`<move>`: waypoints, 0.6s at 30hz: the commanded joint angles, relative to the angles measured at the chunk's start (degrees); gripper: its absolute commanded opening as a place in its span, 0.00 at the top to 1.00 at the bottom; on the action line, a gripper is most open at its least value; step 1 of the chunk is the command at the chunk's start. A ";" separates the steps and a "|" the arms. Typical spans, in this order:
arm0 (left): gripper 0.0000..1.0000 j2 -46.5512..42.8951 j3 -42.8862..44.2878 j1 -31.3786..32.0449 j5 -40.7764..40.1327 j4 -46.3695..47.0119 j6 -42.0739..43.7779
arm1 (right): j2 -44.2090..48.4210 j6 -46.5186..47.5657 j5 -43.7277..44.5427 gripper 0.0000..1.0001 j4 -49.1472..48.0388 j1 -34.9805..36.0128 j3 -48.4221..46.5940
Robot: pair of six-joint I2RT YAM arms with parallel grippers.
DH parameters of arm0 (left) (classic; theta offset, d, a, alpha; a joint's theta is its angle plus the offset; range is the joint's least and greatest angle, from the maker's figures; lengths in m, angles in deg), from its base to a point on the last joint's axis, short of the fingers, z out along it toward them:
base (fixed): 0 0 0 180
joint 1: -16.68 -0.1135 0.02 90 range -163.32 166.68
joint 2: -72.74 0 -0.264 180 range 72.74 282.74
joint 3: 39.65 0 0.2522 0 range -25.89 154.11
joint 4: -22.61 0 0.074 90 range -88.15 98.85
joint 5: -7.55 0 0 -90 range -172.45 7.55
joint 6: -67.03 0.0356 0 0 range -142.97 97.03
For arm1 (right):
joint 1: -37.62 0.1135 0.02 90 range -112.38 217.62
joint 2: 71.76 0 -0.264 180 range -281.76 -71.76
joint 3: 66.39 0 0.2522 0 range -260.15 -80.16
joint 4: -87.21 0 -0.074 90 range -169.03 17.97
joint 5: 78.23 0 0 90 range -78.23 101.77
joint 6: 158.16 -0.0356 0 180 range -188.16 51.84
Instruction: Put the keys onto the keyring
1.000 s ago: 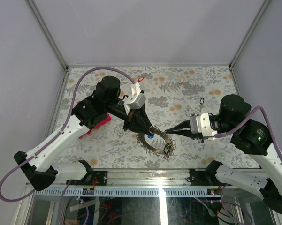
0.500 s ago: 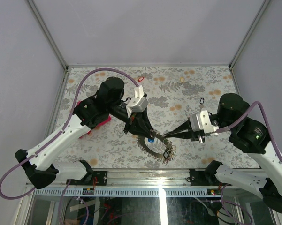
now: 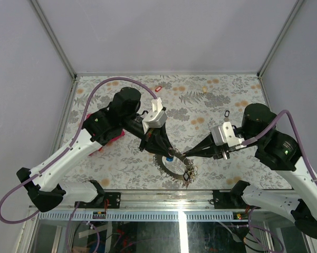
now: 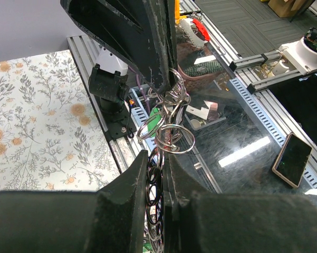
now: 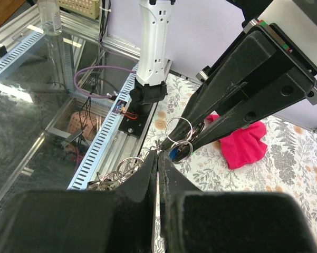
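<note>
Keyring (image 3: 167, 167), a large thin grey metal hoop fringed with small silver split rings, is held in the air above the middle of the near edge of the floral-patterned table (image 3: 121, 166), between the two arms. The left claw (image 3: 170, 153) reaches in from the far-left side and is clenched on the far rim of the keyring. Its wrist view shows the hoop's wire running through the narrow slit between its black fingers (image 4: 124, 195). The right claw (image 3: 186, 154) points leftward, its long axis roughly parallel to the near edge. Its tip meets the left one at that same rim, just beside a blue tag (image 3: 170, 156). The right claw is pressed closed; a thin pale sliver shows in the seam, but I cannot tell whether that is a key or a loop. Small silver split rings (image 4: 169, 134) dangle where the two tips touch. Three loose keys lie well apart from the hoop: a red-tagged key (image 3: 158, 88) and a cream-tagged key (image 3: 204, 90) by the far edge, and a black-tagged key (image 3: 226, 113) toward the right edge. The right arm is nearer the black one, so it looks the likelier to fetch while the left steadies the hoop. A magenta cloth (image 3: 109, 138) lies half under the left arm.
</note>
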 commanded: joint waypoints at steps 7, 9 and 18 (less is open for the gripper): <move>1.00 -0.48 2.75 0.17 0.41 1.08 1.17 | -0.15 -4.80 -4.30 1.00 -1.54 -0.10 -0.24; 1.00 -0.21 2.88 0.30 0.43 1.08 1.21 | 0.32 -7.25 -5.55 1.00 -5.58 -0.10 1.31; 1.00 0.02 3.09 0.54 0.06 1.04 1.56 | 2.60 -19.15 -7.35 1.00 -22.05 -0.10 9.30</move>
